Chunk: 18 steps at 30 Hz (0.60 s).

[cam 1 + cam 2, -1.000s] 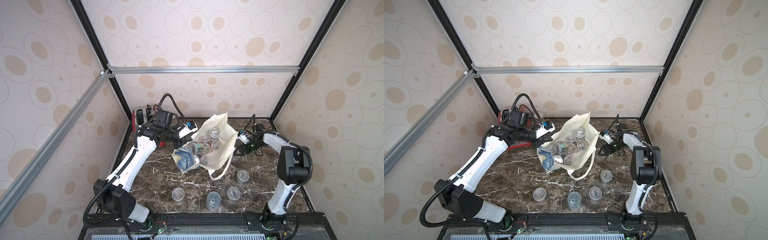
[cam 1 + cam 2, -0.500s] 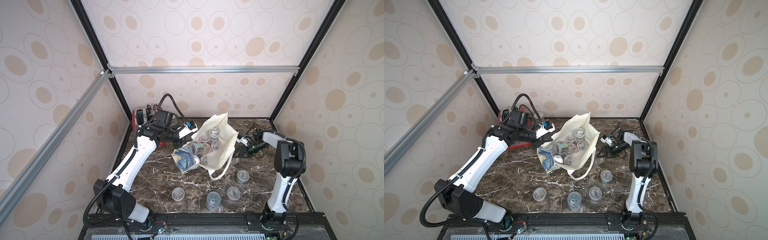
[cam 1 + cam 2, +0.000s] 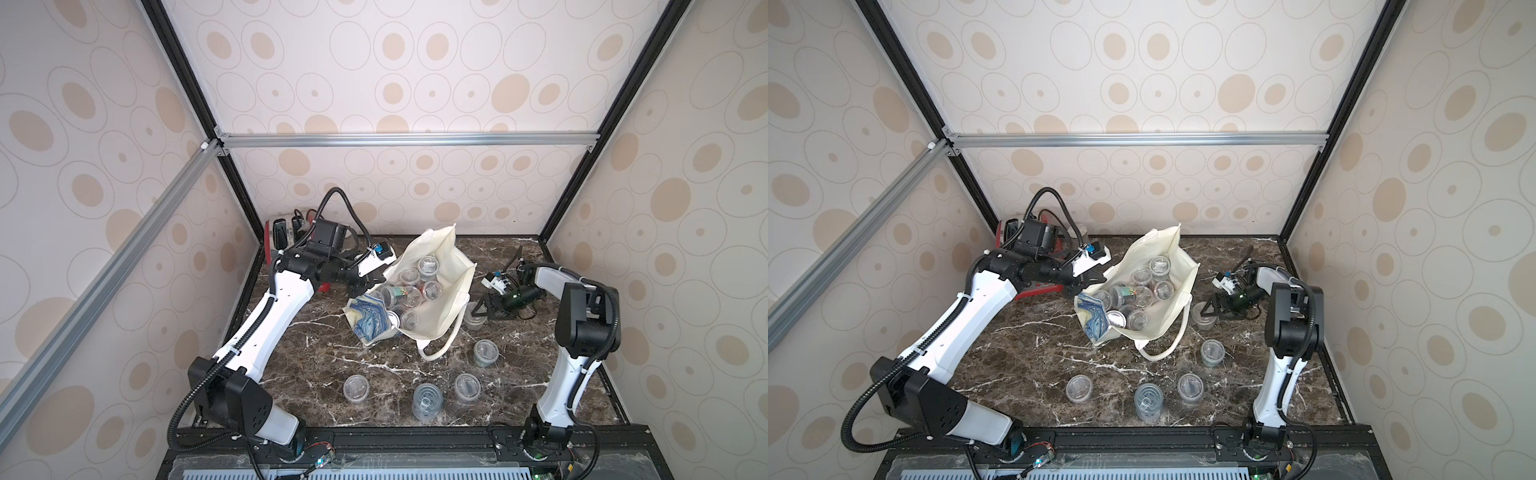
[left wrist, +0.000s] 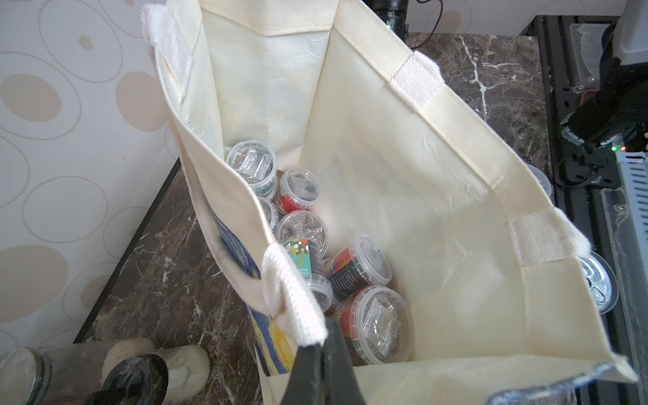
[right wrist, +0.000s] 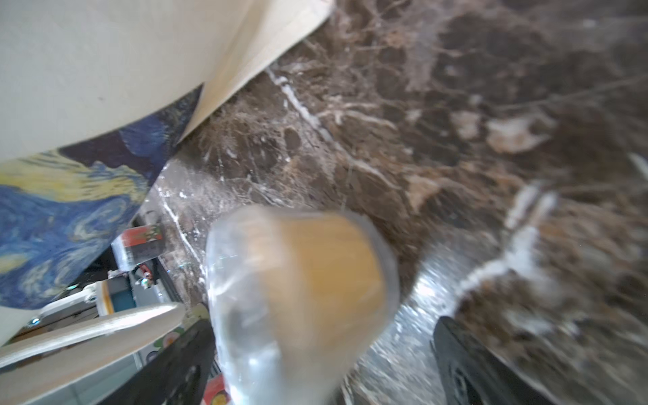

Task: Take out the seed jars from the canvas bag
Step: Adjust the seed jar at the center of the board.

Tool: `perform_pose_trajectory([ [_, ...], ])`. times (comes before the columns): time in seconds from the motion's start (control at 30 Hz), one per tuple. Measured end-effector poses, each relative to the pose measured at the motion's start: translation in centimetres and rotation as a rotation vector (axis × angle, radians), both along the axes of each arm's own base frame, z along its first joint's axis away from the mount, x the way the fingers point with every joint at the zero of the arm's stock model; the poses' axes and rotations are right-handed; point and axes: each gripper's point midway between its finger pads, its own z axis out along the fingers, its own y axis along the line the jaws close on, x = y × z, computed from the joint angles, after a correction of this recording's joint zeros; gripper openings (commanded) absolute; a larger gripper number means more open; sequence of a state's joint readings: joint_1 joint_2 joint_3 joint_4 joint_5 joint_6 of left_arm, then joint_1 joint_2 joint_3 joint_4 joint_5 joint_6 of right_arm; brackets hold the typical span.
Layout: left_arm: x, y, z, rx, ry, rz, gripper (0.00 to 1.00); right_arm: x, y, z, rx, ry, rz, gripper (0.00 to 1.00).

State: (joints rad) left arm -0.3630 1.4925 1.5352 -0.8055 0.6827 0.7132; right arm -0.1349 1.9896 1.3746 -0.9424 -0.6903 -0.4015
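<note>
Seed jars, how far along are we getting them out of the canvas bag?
Done: four seed jars stand on the table. In hand: the right gripper is open over a fifth jar beside the canvas bag, whose rim the left gripper pinches. Left: at least eight jars in the bag.

White-shelled arms (image 3: 270,328), black joint housings (image 3: 582,316), black ribbed cable hoses (image 3: 345,199), black jaws, green status light (image 3: 515,296)
</note>
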Motion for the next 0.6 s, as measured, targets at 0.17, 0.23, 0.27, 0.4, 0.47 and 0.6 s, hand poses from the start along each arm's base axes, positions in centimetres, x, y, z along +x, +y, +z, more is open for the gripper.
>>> perform_pose_trajectory([
  [0.17, 0.0, 0.0, 0.0, 0.001, 0.004, 0.0, 0.0, 1.5, -1.7, 1.8, -0.115, -0.075, -0.095, 0.99],
  [0.23, 0.1, 0.0, 0.1, 0.003, 0.009, -0.001, 0.0, 2.3, -2.2, 3.3, -0.148, -0.133, -0.156, 0.99],
  [0.27, 0.2, -0.1, 0.1, 0.004, 0.011, 0.0, 0.0, 2.5, -2.4, 4.3, -0.169, -0.171, -0.192, 0.99],
  [0.4, 0.5, -0.1, 0.2, 0.012, 0.018, -0.003, 0.0, 2.3, -3.1, 8.8, -0.315, -0.365, -0.306, 0.99],
  [0.47, 0.3, -0.1, 0.1, 0.019, 0.015, -0.014, 0.0, 1.8, -2.8, 11.7, -0.406, -0.498, -0.34, 0.99],
  [0.6, 0.0, -0.1, -0.1, 0.032, 0.004, -0.037, 0.0, -0.5, 0.3, 18.5, -0.446, -0.812, -0.304, 1.0],
])
